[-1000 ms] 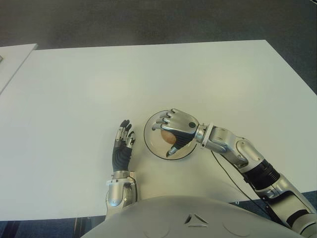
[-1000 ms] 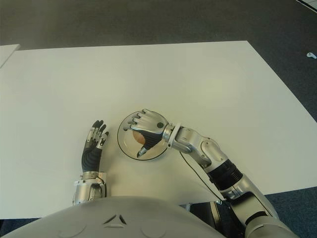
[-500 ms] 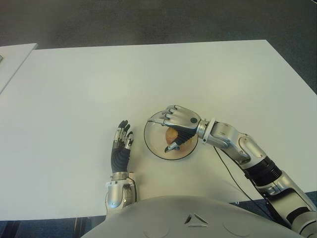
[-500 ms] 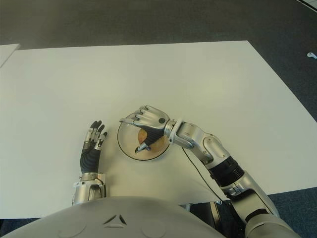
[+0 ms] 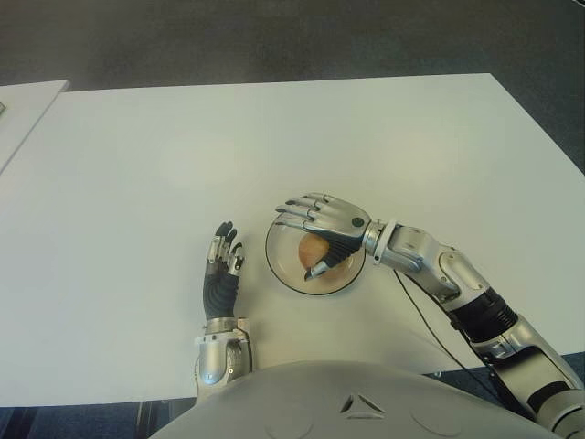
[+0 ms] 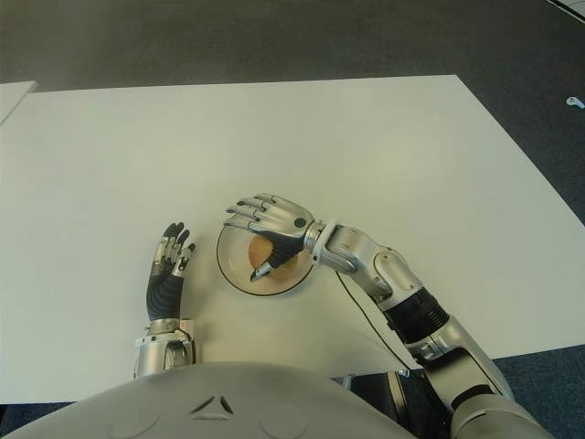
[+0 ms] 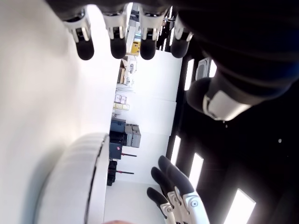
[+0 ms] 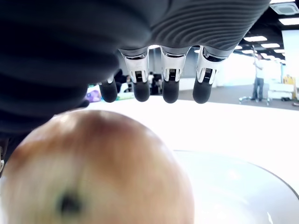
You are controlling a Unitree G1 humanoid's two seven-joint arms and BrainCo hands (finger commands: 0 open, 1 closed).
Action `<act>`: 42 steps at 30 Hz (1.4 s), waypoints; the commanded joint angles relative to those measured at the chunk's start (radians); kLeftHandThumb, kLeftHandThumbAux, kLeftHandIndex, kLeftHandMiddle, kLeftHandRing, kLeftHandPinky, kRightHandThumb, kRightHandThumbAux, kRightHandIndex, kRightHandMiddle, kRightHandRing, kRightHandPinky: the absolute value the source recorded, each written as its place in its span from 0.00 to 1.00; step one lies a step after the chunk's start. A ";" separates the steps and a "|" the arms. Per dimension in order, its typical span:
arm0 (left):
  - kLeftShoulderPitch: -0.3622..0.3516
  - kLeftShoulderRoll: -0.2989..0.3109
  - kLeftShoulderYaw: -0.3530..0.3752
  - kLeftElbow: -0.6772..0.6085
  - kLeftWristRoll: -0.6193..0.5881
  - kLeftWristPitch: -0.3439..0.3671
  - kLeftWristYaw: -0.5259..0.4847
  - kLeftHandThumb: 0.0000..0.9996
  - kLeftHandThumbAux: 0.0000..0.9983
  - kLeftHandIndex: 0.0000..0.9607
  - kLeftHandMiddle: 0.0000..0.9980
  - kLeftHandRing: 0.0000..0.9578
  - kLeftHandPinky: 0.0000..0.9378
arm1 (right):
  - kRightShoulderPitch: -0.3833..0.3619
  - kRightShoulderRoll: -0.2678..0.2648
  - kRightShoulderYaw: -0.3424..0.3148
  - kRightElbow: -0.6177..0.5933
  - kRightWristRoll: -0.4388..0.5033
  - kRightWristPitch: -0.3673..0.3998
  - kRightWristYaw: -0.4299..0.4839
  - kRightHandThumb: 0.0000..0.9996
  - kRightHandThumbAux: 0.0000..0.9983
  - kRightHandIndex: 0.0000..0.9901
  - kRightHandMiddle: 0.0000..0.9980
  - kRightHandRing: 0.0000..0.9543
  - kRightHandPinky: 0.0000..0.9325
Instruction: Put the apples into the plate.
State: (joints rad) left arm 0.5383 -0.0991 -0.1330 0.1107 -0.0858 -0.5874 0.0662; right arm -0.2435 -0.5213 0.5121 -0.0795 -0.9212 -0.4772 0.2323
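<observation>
Apple [image 5: 313,251] sits in plate [image 5: 280,265] — right hand [image 5: 322,222] above it, fingers spread; left hand [image 5: 219,273] beside plate, relaxed.

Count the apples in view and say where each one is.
1. The apple sits in the plate, under the open right hand. The left hand holds nothing. The right hand could be hiding more of the plate.

Right hand [image 5: 322,224] covers plate [image 5: 280,271]; table [image 5: 164,155] bare elsewhere.
</observation>
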 commanded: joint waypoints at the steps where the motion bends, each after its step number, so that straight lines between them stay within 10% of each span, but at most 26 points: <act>1: -0.007 -0.060 -0.013 0.008 0.005 0.043 0.023 0.12 0.56 0.07 0.04 0.03 0.04 | -0.011 -0.001 0.008 0.029 -0.002 -0.019 -0.011 0.01 0.38 0.00 0.00 0.00 0.00; 10: -0.030 -0.060 -0.003 0.064 -0.019 0.020 0.019 0.11 0.56 0.07 0.06 0.04 0.04 | -0.020 0.026 0.003 0.082 -0.001 0.003 -0.035 0.01 0.36 0.00 0.00 0.00 0.00; 18: -0.054 -0.079 0.000 0.124 0.003 -0.018 0.052 0.14 0.54 0.08 0.06 0.03 0.02 | -0.138 0.123 0.002 0.360 0.004 0.069 -0.123 0.02 0.34 0.00 0.00 0.00 0.00; 23: -0.081 -0.116 -0.004 0.172 -0.044 -0.106 0.044 0.19 0.52 0.10 0.09 0.04 0.02 | -0.192 0.212 -0.098 0.579 0.191 0.123 -0.146 0.03 0.31 0.00 0.00 0.00 0.00; 33: -0.079 -0.112 -0.017 0.183 -0.063 -0.179 0.048 0.23 0.51 0.14 0.13 0.07 0.03 | 0.052 0.322 -0.366 0.475 0.645 0.178 -0.143 0.08 0.34 0.02 0.00 0.00 0.00; 42: -0.072 -0.131 -0.036 0.150 -0.075 -0.214 0.058 0.26 0.51 0.21 0.15 0.09 0.02 | 0.061 0.414 -0.550 0.578 1.018 0.290 0.010 0.11 0.43 0.05 0.03 0.00 0.01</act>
State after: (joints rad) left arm 0.5251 -0.0925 -0.1581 0.2132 -0.1320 -0.8215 0.0999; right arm -0.1864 -0.1570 0.0555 0.4430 -0.0766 -0.2655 0.1804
